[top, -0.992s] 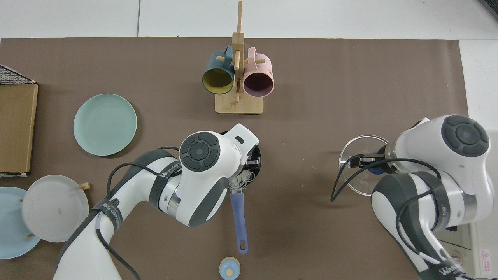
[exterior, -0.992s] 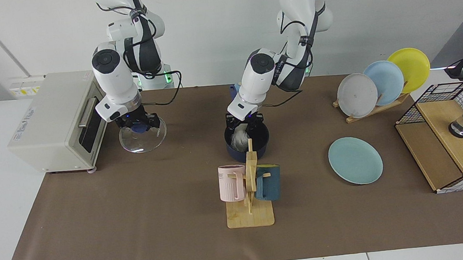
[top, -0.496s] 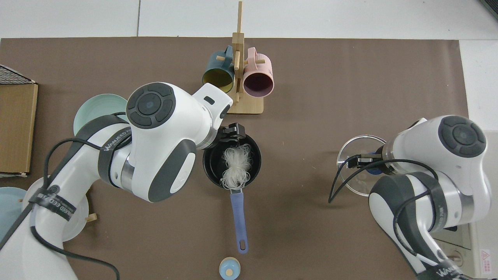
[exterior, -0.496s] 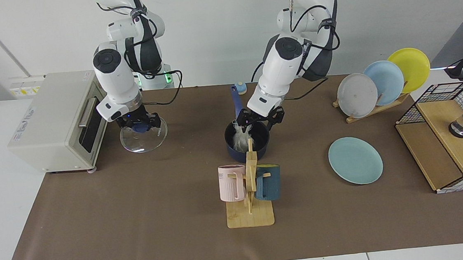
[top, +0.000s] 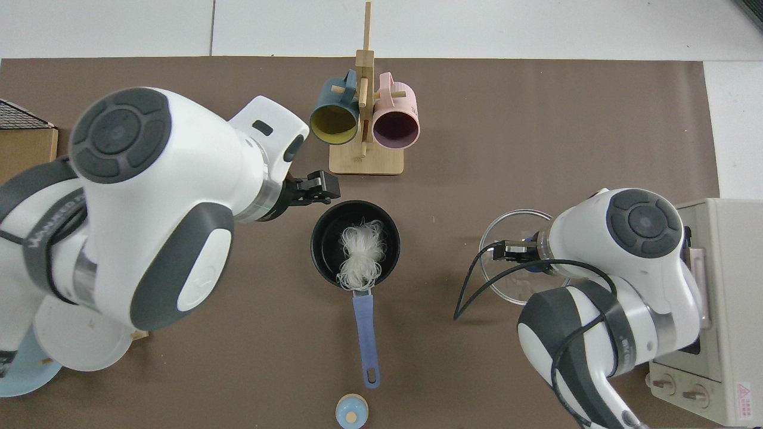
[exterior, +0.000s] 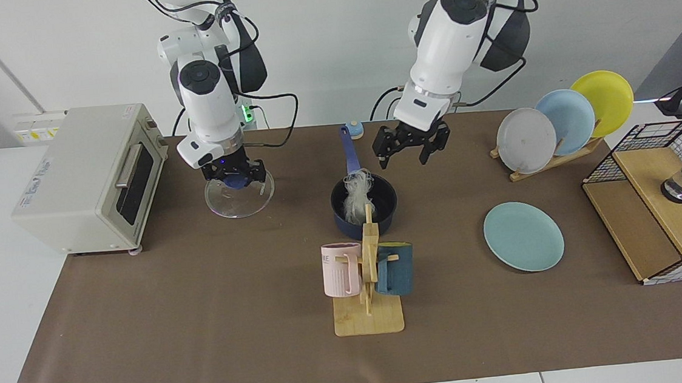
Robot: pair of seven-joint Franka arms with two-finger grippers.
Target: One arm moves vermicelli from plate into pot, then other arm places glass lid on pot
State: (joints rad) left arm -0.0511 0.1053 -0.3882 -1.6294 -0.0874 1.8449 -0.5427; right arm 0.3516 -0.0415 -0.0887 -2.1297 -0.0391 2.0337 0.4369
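Observation:
The vermicelli lies as a white clump inside the dark navy pot, whose blue handle points away from the mug rack. My left gripper hangs open and empty above the mat, up and to the right of the pot in the facing view. In the top view the left gripper is just off the rim of the pot, which holds the vermicelli. My right gripper is shut on the blue knob of the glass lid, between toaster and pot. The teal plate is bare.
A wooden rack with a pink and a dark teal mug stands right in front of the pot. A toaster oven sits at the facing view's left. A plate rack and a wire basket are at its right. A small blue knob lies beyond the handle.
The left gripper let go of the vermicelli in the pot, rose and drew back to the facing view's right. The right arm carried the glass lid away from the toaster toward the pot.

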